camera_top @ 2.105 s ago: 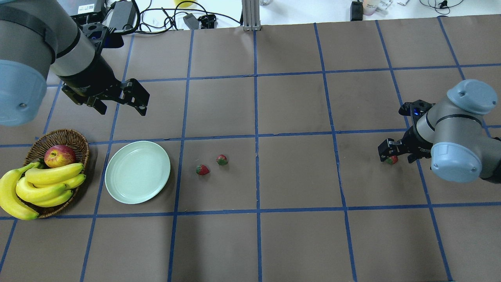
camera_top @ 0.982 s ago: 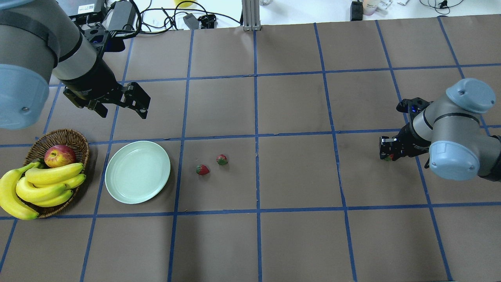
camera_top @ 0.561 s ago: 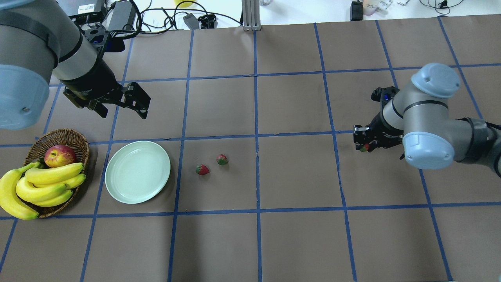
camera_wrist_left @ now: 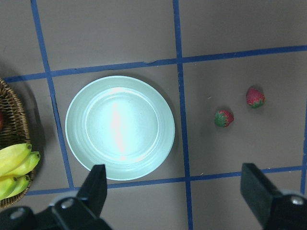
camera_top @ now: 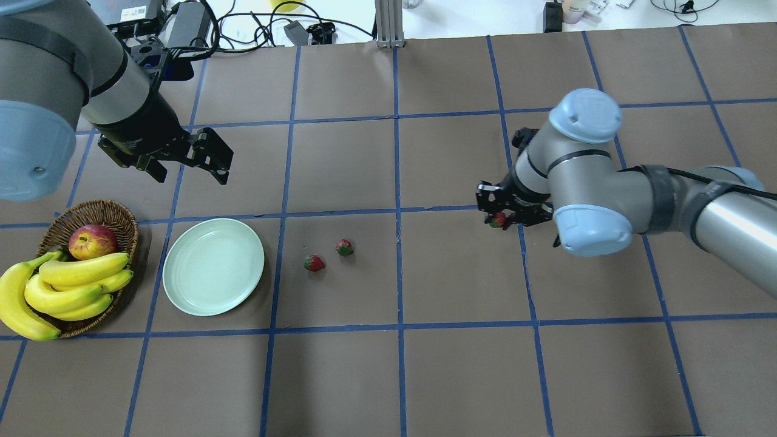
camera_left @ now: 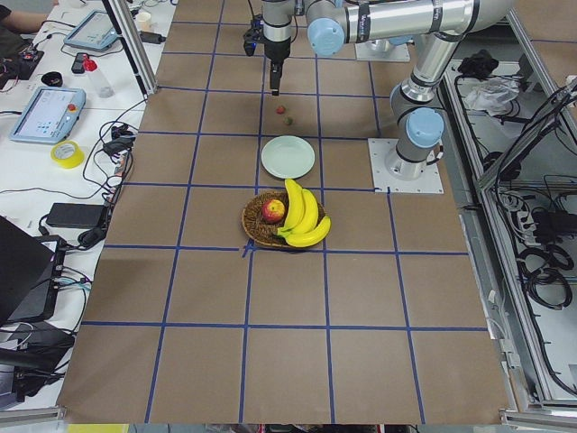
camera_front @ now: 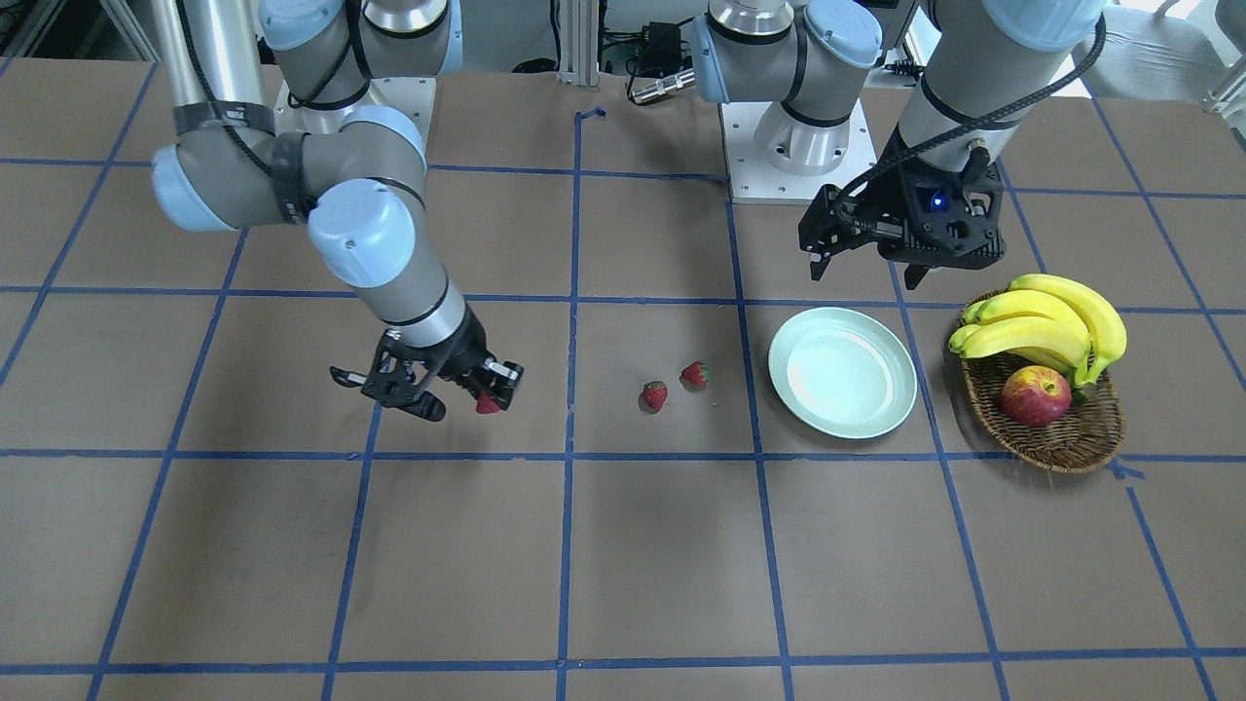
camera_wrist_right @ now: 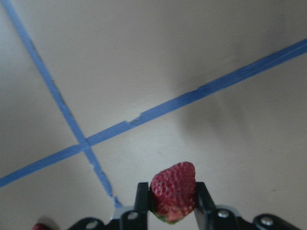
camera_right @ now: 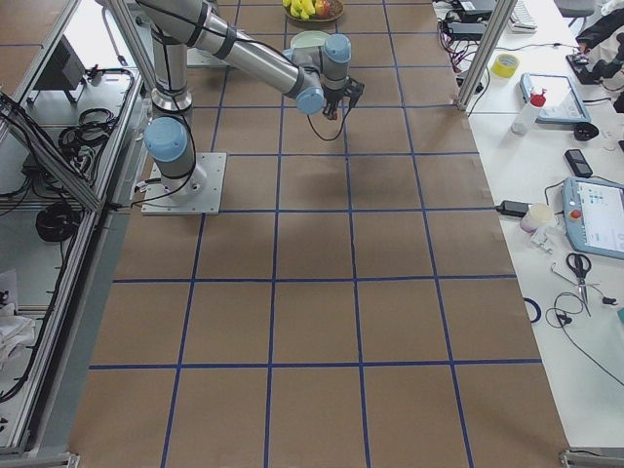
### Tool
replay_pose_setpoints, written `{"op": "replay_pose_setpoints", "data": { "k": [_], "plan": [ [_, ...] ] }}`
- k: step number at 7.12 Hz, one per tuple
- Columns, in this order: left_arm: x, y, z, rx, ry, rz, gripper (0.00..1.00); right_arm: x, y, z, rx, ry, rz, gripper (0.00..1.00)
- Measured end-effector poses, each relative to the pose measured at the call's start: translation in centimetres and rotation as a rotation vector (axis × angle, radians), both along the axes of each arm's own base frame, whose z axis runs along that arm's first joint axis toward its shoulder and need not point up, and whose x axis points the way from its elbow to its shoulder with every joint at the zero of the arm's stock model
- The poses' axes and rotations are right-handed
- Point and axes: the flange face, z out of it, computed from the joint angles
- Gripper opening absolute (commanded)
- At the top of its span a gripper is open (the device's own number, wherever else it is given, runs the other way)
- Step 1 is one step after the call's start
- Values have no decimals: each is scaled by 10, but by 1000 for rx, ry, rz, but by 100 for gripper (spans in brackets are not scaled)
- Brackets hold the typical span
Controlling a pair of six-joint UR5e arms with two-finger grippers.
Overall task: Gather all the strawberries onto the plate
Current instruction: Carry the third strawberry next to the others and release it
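Observation:
My right gripper point(camera_top: 498, 220) is shut on a small red strawberry point(camera_wrist_right: 173, 190) and holds it above the table, right of centre; it also shows in the front view point(camera_front: 487, 402). Two more strawberries point(camera_top: 314, 263) point(camera_top: 344, 247) lie on the brown table between it and the plate; they also show in the left wrist view point(camera_wrist_left: 223, 118) point(camera_wrist_left: 255, 97). The pale mint-green plate point(camera_top: 213, 266) holds nothing. My left gripper point(camera_top: 209, 159) is open and empty, hovering above and behind the plate point(camera_wrist_left: 120, 126).
A wicker basket point(camera_top: 115, 213) with a red-yellow apple point(camera_top: 92, 241) and several bananas point(camera_top: 67, 285) stands left of the plate. Cables and boxes point(camera_top: 194, 21) lie beyond the table's far edge. Blue tape lines grid the brown table.
My right gripper closed on the strawberry at the far right, lifted it and carried it leftward toward the table's middle. My left gripper has hardly moved.

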Motion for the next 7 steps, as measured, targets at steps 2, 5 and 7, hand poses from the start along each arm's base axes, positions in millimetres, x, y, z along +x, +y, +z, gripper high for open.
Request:
{"op": "replay_pose_setpoints", "data": {
  "k": [2,5,7],
  "plan": [
    [0,0,1,-2,0,0,100,86,-3,-17,30,7,-27,27],
    [0,1,1,-3,1,0,100,127,4,-43,65,34,-28,100],
    [0,0,-3,11,3,5,100,128,5,-45,73,36,-28,100]
  ]
}}
